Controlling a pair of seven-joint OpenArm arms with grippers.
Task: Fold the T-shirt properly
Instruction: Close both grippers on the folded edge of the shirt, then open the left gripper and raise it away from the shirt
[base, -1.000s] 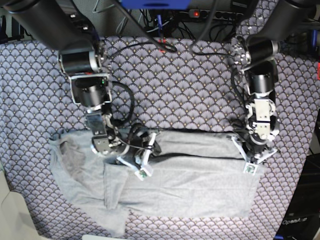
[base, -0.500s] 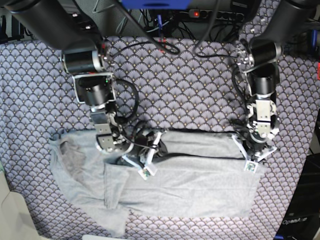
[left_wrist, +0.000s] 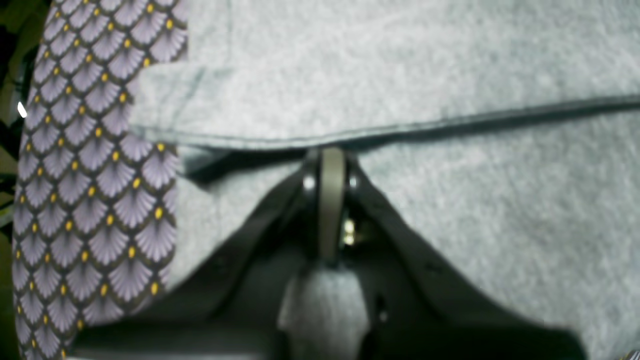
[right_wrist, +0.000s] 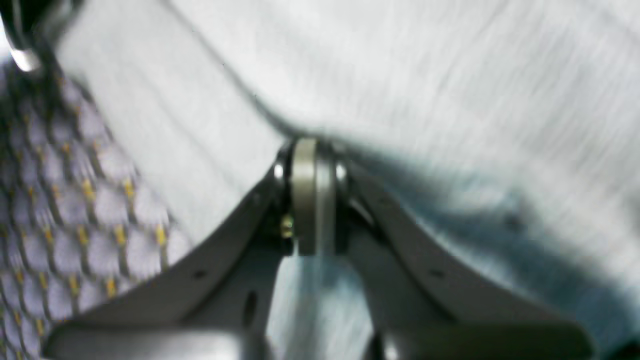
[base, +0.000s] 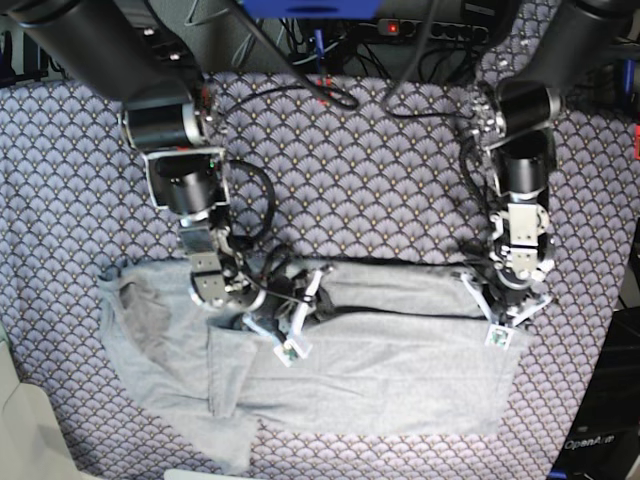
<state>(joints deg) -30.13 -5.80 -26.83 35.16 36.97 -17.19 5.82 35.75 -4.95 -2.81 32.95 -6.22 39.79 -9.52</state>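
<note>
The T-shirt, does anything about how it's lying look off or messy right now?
Yes. The T-shirt is lopsided: its end near the right gripper is bunched and twisted, one flap hanging toward the table's front edge, while the end by the left gripper lies flat.

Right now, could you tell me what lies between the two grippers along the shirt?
In the base view, only grey T-shirt spans from the right gripper to the left gripper: a folded-over band with a dark fold line, nothing else on it.

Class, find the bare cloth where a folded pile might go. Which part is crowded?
Free: the tablecloth between the two arms, behind the T-shirt. Crowded: the shirt's middle, where the right gripper and left gripper pinch it.
</note>
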